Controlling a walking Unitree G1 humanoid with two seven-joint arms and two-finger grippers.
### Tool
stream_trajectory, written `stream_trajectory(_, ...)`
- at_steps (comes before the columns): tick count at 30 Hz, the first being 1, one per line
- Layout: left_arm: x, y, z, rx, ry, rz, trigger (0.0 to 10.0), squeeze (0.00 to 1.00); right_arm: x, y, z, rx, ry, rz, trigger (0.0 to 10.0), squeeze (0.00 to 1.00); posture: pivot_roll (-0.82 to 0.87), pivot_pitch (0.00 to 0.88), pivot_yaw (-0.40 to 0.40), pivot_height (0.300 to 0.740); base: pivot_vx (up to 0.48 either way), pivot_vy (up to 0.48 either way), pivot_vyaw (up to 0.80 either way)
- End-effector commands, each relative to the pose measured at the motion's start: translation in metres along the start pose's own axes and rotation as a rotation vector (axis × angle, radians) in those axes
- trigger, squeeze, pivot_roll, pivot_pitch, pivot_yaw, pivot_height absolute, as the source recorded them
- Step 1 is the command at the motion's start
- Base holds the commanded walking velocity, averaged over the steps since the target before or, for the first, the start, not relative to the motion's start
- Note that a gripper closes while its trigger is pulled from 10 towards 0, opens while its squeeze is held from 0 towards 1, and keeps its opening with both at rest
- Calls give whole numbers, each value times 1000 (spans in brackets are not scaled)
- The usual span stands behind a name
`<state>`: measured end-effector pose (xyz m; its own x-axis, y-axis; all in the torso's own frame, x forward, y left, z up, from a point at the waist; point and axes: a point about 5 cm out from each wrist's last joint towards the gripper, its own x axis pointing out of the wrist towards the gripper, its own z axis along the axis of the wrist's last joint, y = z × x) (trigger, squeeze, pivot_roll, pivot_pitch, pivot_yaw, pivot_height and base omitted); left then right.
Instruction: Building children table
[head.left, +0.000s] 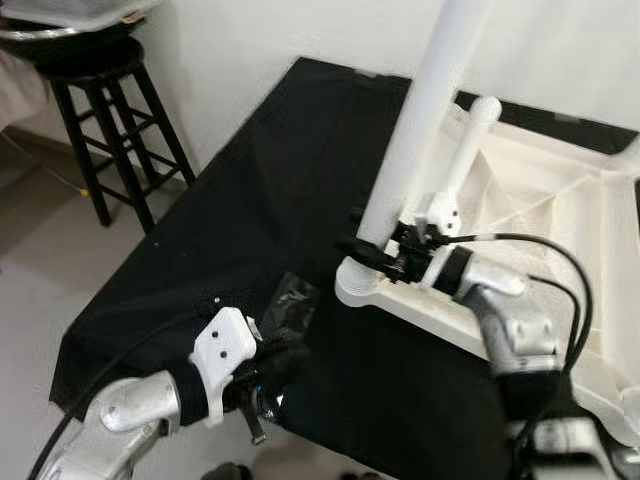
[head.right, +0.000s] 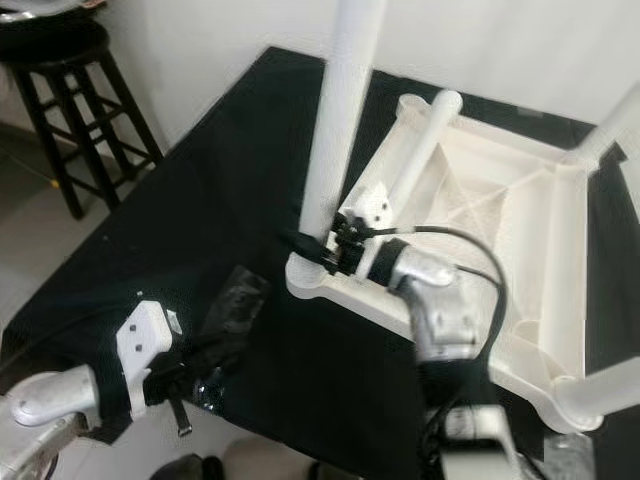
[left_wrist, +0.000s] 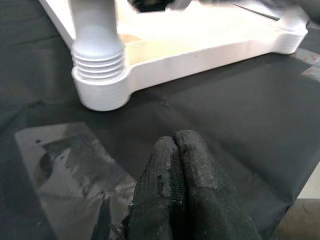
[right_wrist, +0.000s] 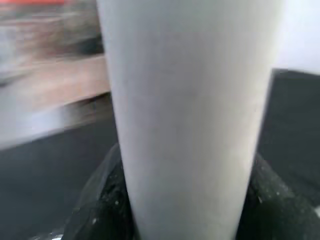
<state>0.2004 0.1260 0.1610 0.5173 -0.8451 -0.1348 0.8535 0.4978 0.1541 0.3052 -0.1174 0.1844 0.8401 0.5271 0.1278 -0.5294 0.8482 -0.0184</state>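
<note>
The little white table (head.left: 540, 210) lies upside down on a black cloth (head.left: 250, 190), and the right pincer (head.left: 375, 255) is clamped around a white leg (head.left: 415, 110) low down, just above the corner socket. The black fingers (right_wrist: 100, 200) hug both sides of that leg. The leg stands almost straight up, leaning a bit toward one o'clock, with its long way going up and down. I count four legs: this one, a shorter one (head.left: 470, 140) just behind it that tips toward one o'clock, and two more (head.right: 610, 125) at the far right corners. The left pincer (left_wrist: 175, 185) hovers over the cloth at about seven o'clock from the held leg, fingers pressed together, holding nothing. A crinkly clear bag (left_wrist: 70, 170) lies beside it. One black stool (head.left: 110, 110) stands on the floor at ten o'clock.
</note>
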Motion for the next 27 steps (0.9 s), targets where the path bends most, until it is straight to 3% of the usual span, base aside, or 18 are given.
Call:
stream_trajectory(1,-3,-2,-1,-6,13,-16,10000,0,-18,0,-28,21,179,-244,0,0,40,194,-70,740,0,0,0)
stream_trajectory(2,-3,-2,-1,-6,13,-16,10000,0,-18,0,-28,21,179,-244,0,0,40,194,-70,740,0,0,0)
stream_trajectory(5,-2,-3,-1,-9,14,-20,10000,0,-17,26,-34,-6,183,-147,0,0,49,189,-69,740,0,0,0)
stream_trajectory(10,-2,-3,-1,-10,15,-21,10000,0,-13,26,-28,0,172,-115,0,0,49,189,-71,740,0,0,0)
stream_trajectory(11,-3,-2,0,-10,13,-18,10000,0,-8,22,-14,17,143,-81,10000,1000,49,193,-71,740,0,0,0)
stream_trajectory(16,-2,-1,0,-7,13,-10,10000,0,-5,13,3,-5,116,95,10000,1000,64,192,-67,740,0,0,0)
stream_trajectory(17,-2,-1,0,-7,13,-9,10000,0,-5,5,10,-34,107,187,10000,596,67,187,-67,740,0,0,0)
stream_trajectory(18,-2,-1,-1,-7,12,-9,10000,0,-5,0,15,-53,102,246,10000,596,67,187,-67,740,0,0,0)
stream_trajectory(19,-2,-1,-1,-7,12,-8,10000,0,-7,-7,23,-75,96,347,10000,0,68,184,-72,740,0,0,0)
stream_trajectory(20,-2,-1,-1,-7,12,-8,10000,0,-7,-7,23,-75,96,347,10000,0,68,184,-72,740,0,0,0)
stream_trajectory(22,0,-1,-1,-7,10,-9,10000,0,-10,-24,30,-157,129,545,10000,0,76,180,-76,740,0,0,0)
stream_trajectory(24,0,-1,-1,-7,10,-8,10000,0,-11,-31,30,-179,149,593,10000,0,78,179,-77,740,0,0,0)
stream_trajectory(27,1,-1,-1,-6,9,-4,10000,0,-10,-41,29,-146,181,671,10000,0,89,175,-78,740,0,0,0)
